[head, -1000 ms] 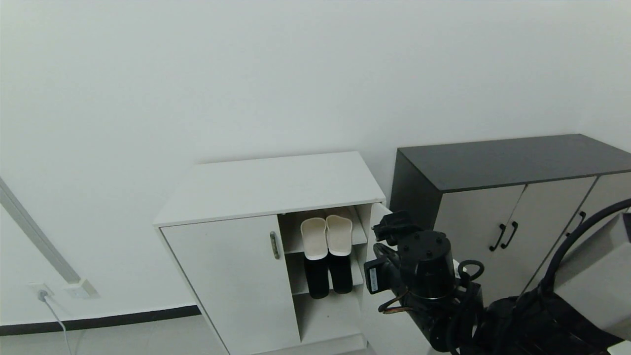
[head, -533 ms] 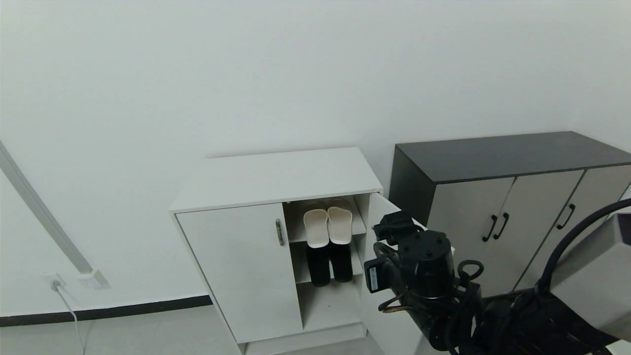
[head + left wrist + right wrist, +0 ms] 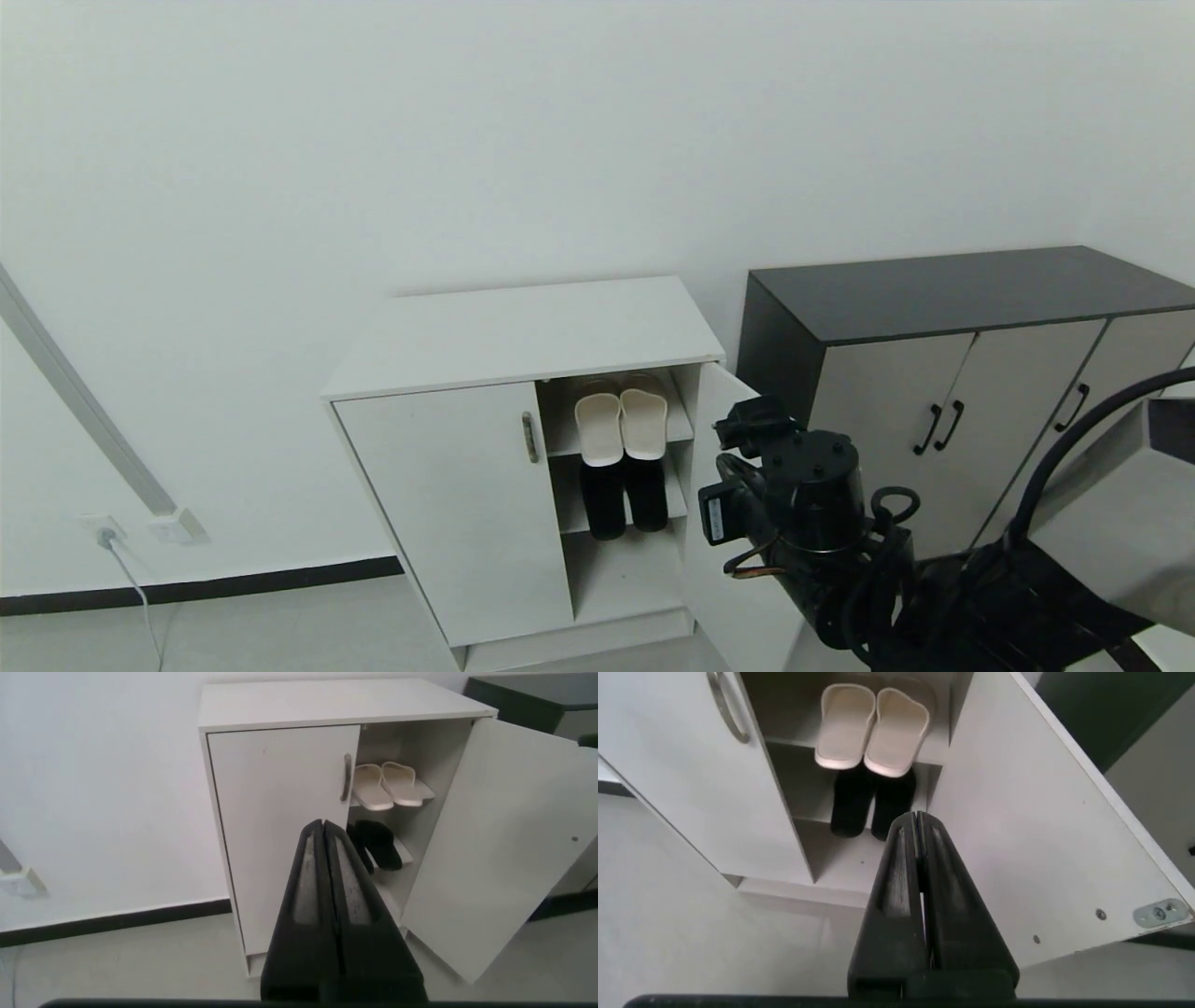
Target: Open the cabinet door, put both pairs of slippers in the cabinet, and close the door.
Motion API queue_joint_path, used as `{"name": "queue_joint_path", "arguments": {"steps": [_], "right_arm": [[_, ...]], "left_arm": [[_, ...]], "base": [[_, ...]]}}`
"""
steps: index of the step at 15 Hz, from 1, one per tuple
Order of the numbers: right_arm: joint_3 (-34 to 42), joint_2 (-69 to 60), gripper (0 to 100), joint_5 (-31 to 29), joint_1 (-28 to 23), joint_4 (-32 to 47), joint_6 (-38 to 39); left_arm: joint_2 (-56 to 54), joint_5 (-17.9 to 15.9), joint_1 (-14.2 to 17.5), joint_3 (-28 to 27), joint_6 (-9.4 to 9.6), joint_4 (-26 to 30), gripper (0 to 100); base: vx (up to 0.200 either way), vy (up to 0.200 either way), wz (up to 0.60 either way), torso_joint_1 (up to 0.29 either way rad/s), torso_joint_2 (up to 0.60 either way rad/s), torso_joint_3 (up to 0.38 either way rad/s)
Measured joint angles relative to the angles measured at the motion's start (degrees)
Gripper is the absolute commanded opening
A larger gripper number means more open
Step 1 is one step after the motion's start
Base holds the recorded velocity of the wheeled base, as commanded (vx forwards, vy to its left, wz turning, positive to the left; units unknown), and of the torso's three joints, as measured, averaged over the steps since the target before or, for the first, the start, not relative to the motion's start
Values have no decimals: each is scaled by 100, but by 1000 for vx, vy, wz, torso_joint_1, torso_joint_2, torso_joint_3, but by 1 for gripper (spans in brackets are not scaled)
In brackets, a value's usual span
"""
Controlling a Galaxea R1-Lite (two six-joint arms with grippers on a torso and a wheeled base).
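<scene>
1. While our left gripper (image 3: 323, 826) hangs out in front of the white cabinet (image 3: 523, 331), its two fingers lie pressed flat together with nothing between them.
2. Our right gripper (image 3: 920, 819) is likewise closed tight and empty, near the inner face of the open right door (image 3: 733, 597), with the shelves beyond it.
3. On the right arm we see a small white label (image 3: 717, 519); its print is too small to read.
4. Both pairs are inside the cabinet. The white slippers (image 3: 621, 425) lie on the upper shelf, their ends hanging over its front edge. The black slippers (image 3: 624, 499) are at 6 o'clock of them, on the middle shelf.
5. The left door (image 3: 448, 509) is shut, and its handle (image 3: 529, 437) is at 9 o'clock of the white pair.
6. A dark-topped cabinet (image 3: 952, 289) stands at 3 o'clock of the white one, against the wall. A wall socket (image 3: 101, 535) with a cable sits low at 9 o'clock.
</scene>
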Motion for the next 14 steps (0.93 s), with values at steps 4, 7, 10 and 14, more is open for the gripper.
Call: {"name": "queue_joint_path", "arguments": {"steps": [4,7,10,14], "right_arm": [[45,2,0,24,15,-205,-88],[72,10,0,20,13,-207,-105],[77,13,0,22,6,-213,-105],[23,16,0,24,-39,-207,-137]], "left_arm": [[0,2,0,0,1,0,0],[0,-2,0,2,-2,2,0],[0,0,-2,-1,-7,0,0],[0,2,0,0,0,-4,0]], "base": [[0,0,-450,-2,1,3],[0,0,0,0,0,0],[-67,0,0,-1,-1,1],[0,0,0,0,0,0]]}}
